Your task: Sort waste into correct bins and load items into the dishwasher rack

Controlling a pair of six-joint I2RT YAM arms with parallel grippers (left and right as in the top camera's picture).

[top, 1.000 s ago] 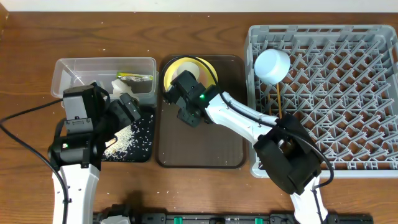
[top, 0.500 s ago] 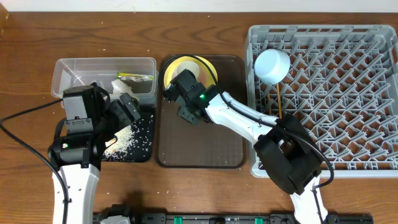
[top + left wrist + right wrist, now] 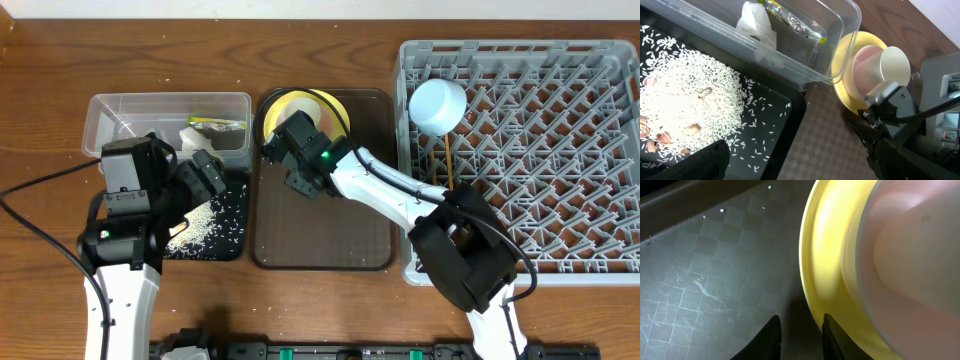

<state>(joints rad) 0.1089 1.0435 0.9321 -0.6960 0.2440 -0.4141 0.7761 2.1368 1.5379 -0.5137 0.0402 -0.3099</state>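
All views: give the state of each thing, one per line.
Clear tub: holds tissue and wrapper.
Black tray: holds rice.
Plate: on brown tray, cup on it.
Cup: standing on end.
Bowl: in rack.
Chopsticks: in rack.
Left gripper: open.
Right gripper: slightly open by plate.

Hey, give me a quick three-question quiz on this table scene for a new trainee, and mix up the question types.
1. True or false: the light blue bowl sits in the dishwasher rack.
2. The white cup rests on: A) the yellow plate, B) the dishwasher rack, C) the tabletop.
3. Fill in: the crumpled tissue and the snack wrapper lie in the ____.
Key: 1 true; 2 A; 3 clear tub.
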